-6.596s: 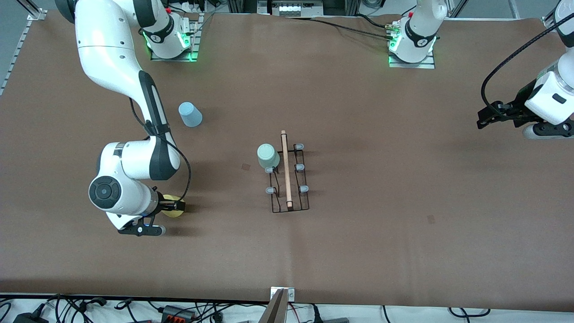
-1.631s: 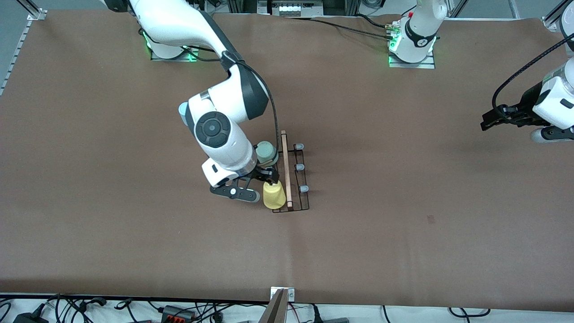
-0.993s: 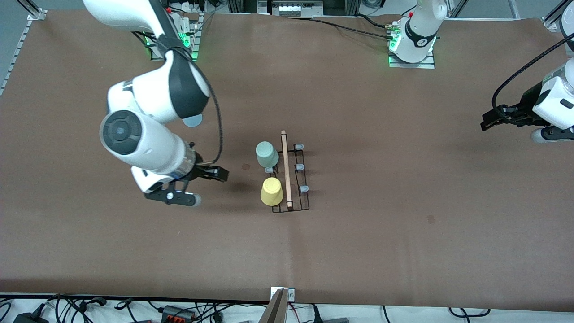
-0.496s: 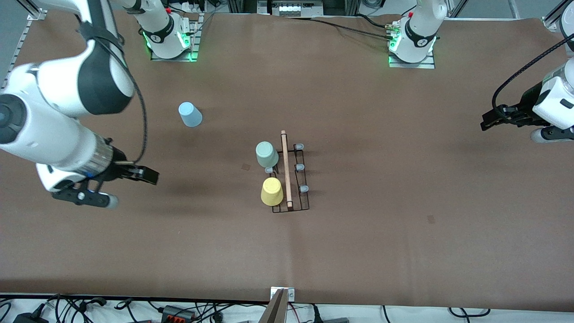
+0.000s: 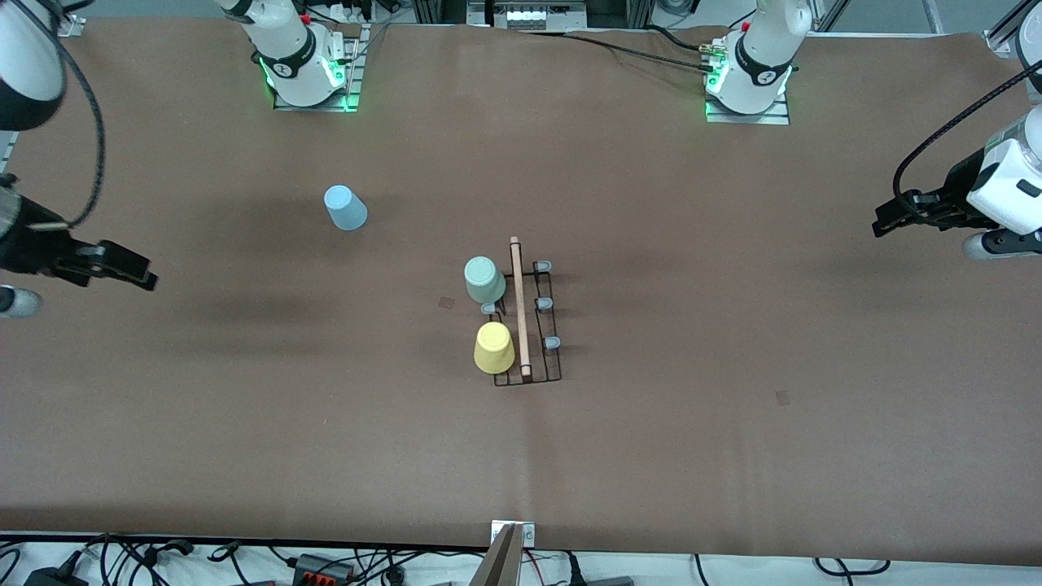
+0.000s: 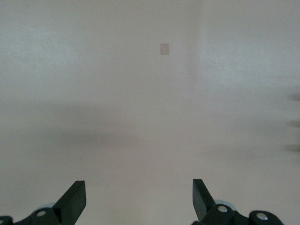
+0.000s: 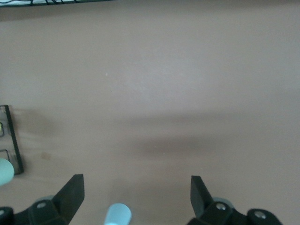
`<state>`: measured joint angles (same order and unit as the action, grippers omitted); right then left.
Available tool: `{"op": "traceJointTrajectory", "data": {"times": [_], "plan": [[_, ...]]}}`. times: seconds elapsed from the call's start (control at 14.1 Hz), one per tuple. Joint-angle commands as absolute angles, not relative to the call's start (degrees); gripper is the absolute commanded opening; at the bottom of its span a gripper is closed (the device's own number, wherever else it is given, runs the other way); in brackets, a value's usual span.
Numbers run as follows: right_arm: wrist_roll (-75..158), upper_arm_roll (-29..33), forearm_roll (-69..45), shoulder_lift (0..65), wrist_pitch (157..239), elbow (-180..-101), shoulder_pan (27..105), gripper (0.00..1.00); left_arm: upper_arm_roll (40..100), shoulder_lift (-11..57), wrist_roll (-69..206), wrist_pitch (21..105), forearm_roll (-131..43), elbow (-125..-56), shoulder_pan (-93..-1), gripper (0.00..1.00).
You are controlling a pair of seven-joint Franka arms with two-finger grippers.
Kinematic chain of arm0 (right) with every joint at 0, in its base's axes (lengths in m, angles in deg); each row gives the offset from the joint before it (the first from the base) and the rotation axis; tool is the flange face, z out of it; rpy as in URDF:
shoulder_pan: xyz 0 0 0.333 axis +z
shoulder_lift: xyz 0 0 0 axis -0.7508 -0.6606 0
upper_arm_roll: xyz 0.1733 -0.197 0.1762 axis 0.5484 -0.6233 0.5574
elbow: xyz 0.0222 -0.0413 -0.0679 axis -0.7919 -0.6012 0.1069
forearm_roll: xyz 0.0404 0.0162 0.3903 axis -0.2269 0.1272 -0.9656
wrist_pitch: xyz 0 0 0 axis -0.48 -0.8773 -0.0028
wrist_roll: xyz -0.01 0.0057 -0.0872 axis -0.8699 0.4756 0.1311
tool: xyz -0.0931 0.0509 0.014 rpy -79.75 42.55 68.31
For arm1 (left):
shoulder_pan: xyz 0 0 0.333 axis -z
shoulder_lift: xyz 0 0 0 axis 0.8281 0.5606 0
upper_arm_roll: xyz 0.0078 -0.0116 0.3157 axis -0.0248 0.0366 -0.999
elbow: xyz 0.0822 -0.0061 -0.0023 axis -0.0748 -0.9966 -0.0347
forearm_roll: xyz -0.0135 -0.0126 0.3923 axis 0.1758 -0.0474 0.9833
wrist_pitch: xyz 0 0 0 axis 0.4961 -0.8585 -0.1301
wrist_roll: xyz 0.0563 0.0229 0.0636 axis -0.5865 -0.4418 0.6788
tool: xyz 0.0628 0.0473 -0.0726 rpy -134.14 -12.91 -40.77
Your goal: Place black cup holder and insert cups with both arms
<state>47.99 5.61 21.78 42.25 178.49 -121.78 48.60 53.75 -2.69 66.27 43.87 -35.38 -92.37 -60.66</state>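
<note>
The black cup holder point(image 5: 519, 325) stands mid-table, its wooden handle on top. The mint green cup point(image 5: 484, 279) and the yellow cup point(image 5: 494, 347) sit upside down on its pegs on the side toward the right arm's end. The light blue cup point(image 5: 345, 207) stands alone on the table, farther from the front camera. My right gripper point(image 5: 140, 275) is open and empty, up over the table's right-arm end; its wrist view point(image 7: 136, 197) shows the blue cup point(image 7: 117, 214) between the fingers, far below. My left gripper point(image 5: 886, 224) is open and empty, waiting over the left-arm end; its wrist view point(image 6: 138, 199) shows bare table.
The two arm bases point(image 5: 305, 69) point(image 5: 749, 77) stand along the table's farther edge. Small dark marks point(image 5: 447, 303) point(image 5: 782, 397) lie on the brown table cover. Cables point(image 5: 309, 561) run below the nearer edge. The holder's end point(image 7: 11, 140) shows in the right wrist view.
The right gripper set the yellow cup on the holder, let go, and has swung away toward the right arm's end of the table. The left arm has not moved.
</note>
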Motion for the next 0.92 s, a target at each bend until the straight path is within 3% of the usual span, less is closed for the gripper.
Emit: {"op": "traceJointTrajectory", "data": {"times": [0.0, 0.43, 0.71, 0.85], "plan": [[45.2, 4.5, 22.7, 44.5, 177.7, -123.4, 48.7, 1.0, 53.7, -2.8, 65.2, 43.6, -37.3, -92.3, -61.0, 1.0], [44.5, 4.8, 25.1, 47.0, 175.4, -125.8, 48.6, 1.0, 53.7, -2.8, 65.2, 43.6, -37.3, -92.3, -61.1, 1.0], [44.5, 4.8, 25.4, 56.5, 184.0, -141.2, 48.6, 1.0, 53.7, -2.8, 65.2, 43.6, -37.3, -92.3, -61.1, 1.0], [44.1, 4.8, 25.4, 59.5, 184.1, -144.0, 48.6, 1.0, 53.7, -2.8, 65.2, 43.6, -37.3, -92.3, -61.0, 1.0]]}}
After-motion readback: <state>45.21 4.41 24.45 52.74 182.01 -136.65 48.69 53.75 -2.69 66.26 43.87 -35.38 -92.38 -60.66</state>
